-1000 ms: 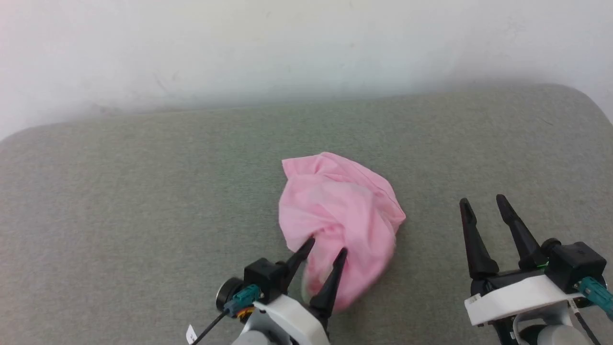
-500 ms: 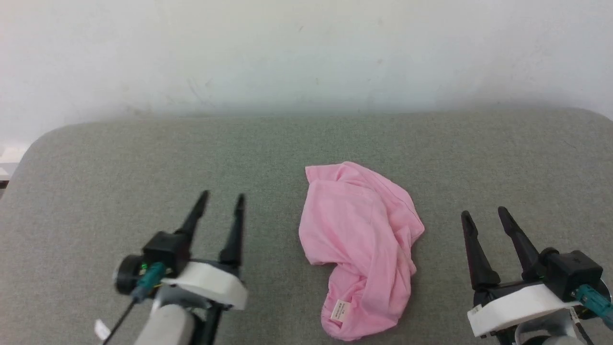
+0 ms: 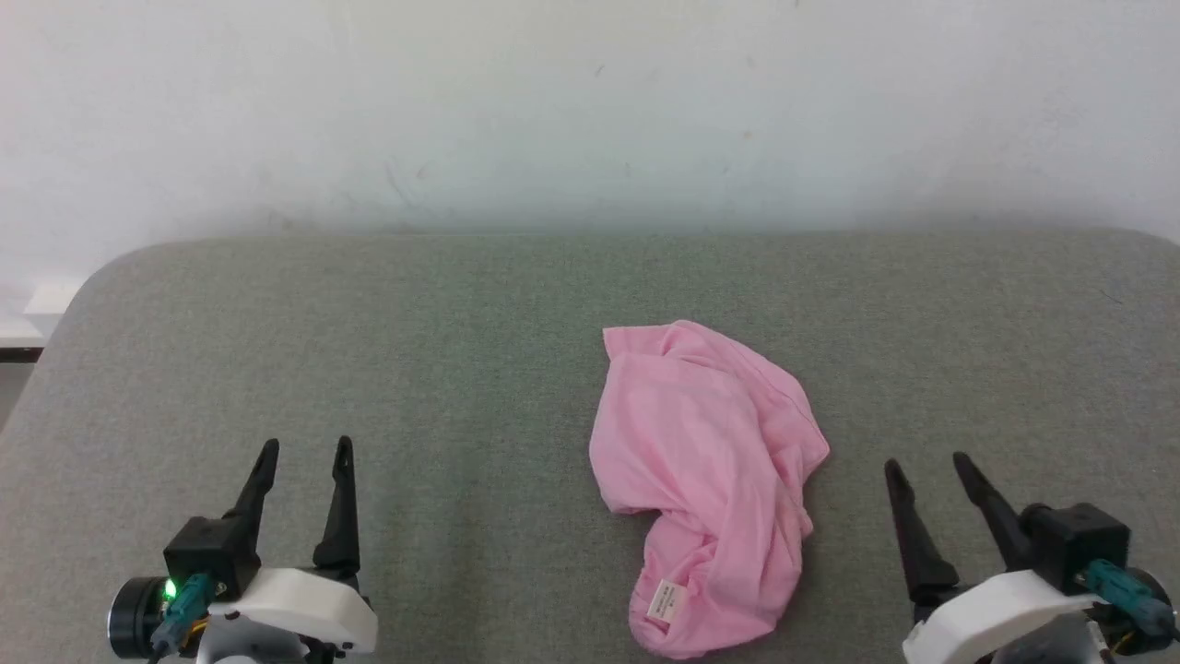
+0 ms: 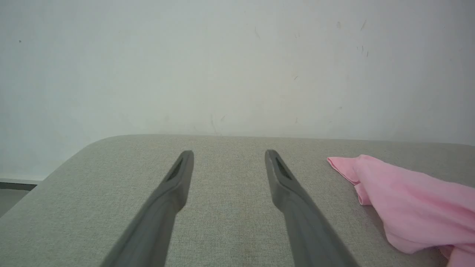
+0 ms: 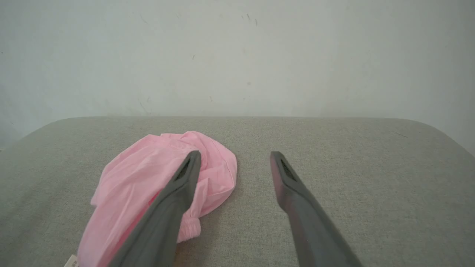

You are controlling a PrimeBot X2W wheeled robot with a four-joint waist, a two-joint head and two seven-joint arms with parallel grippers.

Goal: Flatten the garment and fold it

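The left gripper (image 3: 306, 444) hovered well above the desk (image 3: 461, 369); its fingers stood apart with nothing between them; the garment (image 3: 710, 452) lay well off to its right, clear of both fingers.

The garment rested on the desk between the two grippers, nearer the right one; it lay crumpled in a loose heap with layers folded over each other; a small white label (image 3: 666, 601) faced up at the near end, below and to the left of the right gripper's fingertips.

The right gripper (image 3: 924, 461) was likewise spread and empty; the heap lay just beside it on its left; in the right wrist view its left finger crossed in front of the cloth, but the head view showed a gap, so contact was judged unlikely.

Handling, as judged: the cloth looked thin, light and limp; it would likely drape, stretch and cling to itself rather than hold a shape; a pinch into the middle of the heap risked catching several layers; a gathered edge (image 5: 190, 225), probably the waistband, appeared the firmest hold; one gripper at each end of it would let the garment be drawn flat.
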